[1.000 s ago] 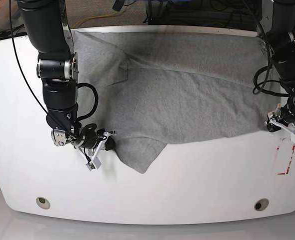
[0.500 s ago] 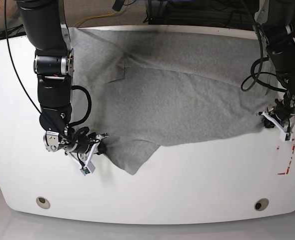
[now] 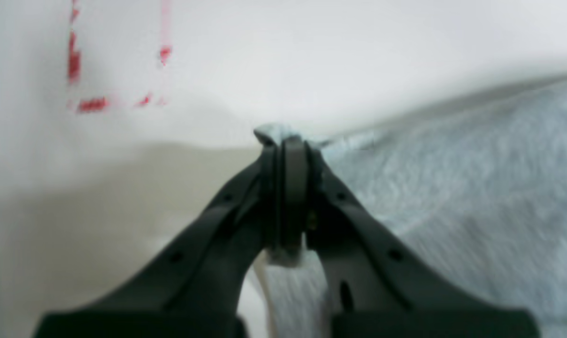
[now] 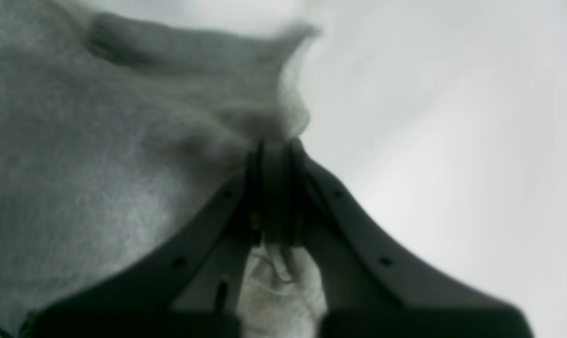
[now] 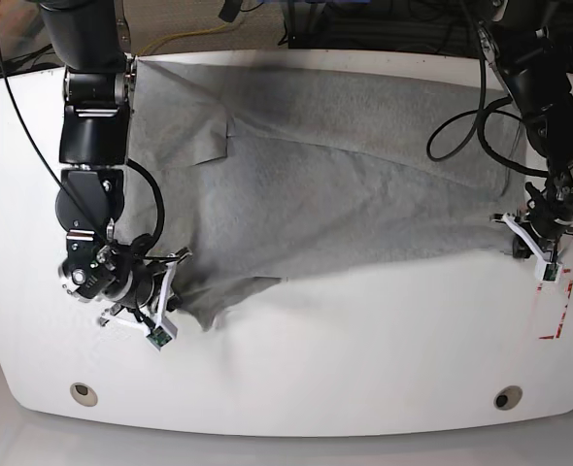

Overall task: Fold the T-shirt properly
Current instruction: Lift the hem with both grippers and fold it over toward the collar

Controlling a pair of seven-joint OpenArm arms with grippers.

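While both arms reached over the table: I had a grip on the cloth at two places
T-shirt [image 5: 345, 184]: it lay spread across the far half of the white table [image 5: 364, 349] with its near edge held up off it, grey, mostly smooth, with one sleeve folded over near the far corner on the base view's left
Near hem: it ran almost straight across the middle of the table, dipping into a loose pointed flap close to my right gripper
Left gripper [image 3: 283, 145]: my jaws were pressed together, pinching a small bunched corner of the T-shirt; a tuft of fabric stuck out past the fingertips, and more cloth showed behind them
Left gripper, base view [image 5: 537, 243]: it sat at the shirt's edge on that view's right, raised well above the table
Red marks [image 3: 91, 75]: dashed red lines on the table, just beside my left gripper, not touching the cloth
Right gripper [image 4: 274, 150]: my jaws were likewise clenched on a fold of the T-shirt's edge, with fabric bunched up ahead of the tips
Right gripper, base view [image 5: 165, 282]: raised at the shirt's near corner on that view's left
Sharpness: both wrist views were blurred
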